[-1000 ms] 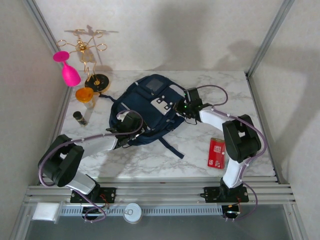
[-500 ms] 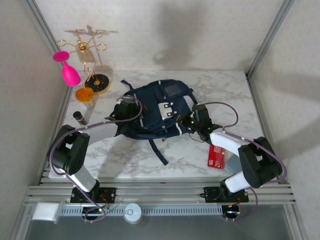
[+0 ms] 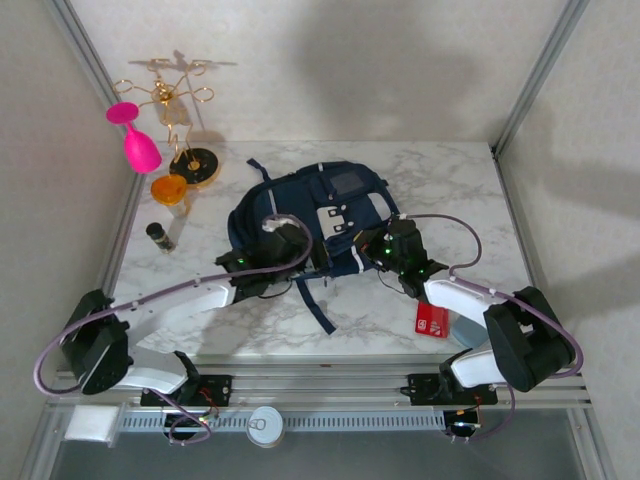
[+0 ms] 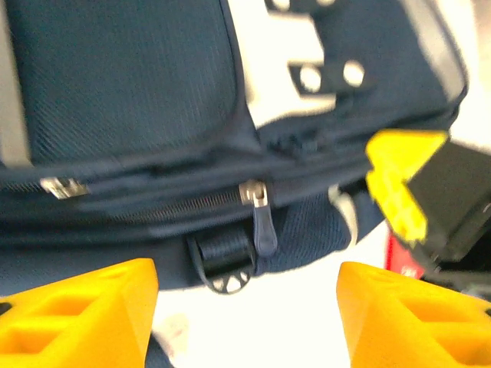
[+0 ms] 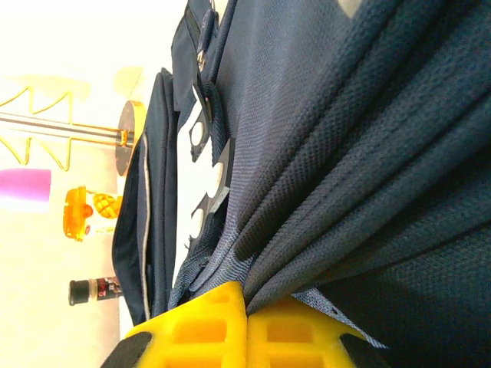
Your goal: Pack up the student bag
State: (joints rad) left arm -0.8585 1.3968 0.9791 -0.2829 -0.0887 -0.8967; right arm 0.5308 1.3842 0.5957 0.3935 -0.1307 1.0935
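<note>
The student bag (image 3: 296, 203) lies flat mid-table, navy with pale grey stripes and a grey patch. My left gripper (image 3: 308, 262) hovers at its near edge, open; in the left wrist view the left gripper (image 4: 245, 322) has nothing between its yellow fingers (image 4: 77, 314), with a zipper pull (image 4: 265, 224) and a strap buckle (image 4: 229, 261) just ahead. My right gripper (image 3: 368, 248) is at the bag's near right corner. In the right wrist view the right gripper (image 5: 247, 307) is shut on a bunched fold of the bag's fabric (image 5: 345, 153).
A red box (image 3: 432, 318) lies near the table's front right. At the back left stand a gold wire rack (image 3: 175, 110), a pink glass (image 3: 135, 135), an orange cup (image 3: 170, 188) and a dark bottle (image 3: 160, 236). A loose strap (image 3: 320, 305) trails toward the front.
The bag has turned and slid toward the middle with my right gripper clamped on it. My left gripper has swung from the bag's left side to its near edge.
</note>
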